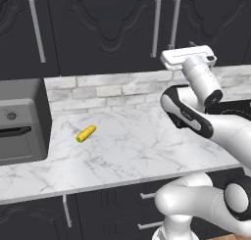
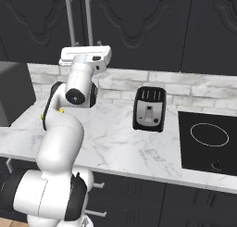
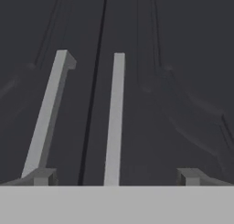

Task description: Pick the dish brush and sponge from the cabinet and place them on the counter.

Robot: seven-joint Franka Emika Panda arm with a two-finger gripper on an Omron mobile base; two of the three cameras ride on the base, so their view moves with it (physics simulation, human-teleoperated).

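The arm is raised toward the cabinet, whose dark carved doors are closed across the top of both base views. The gripper faces the doors straight on, its fingers spread wide apart and grasping nothing. In the hand view two long silver bar handles stand on either side of the seam between two doors; the right one rises between the fingers, about midway, and the left one leans just above that left fingertip. Whether the fingers touch the door cannot be told.

The dish brush and the sponge are not visible anywhere; the shut doors hide whatever the cabinet holds.

Below, the white marble table carries a yellow corn cob with a green end, lying toward the left near a dark grey oven-like appliance. In the right base view a black toaster stands on the table to the right of the arm, with a black cooktop set into the table further right.
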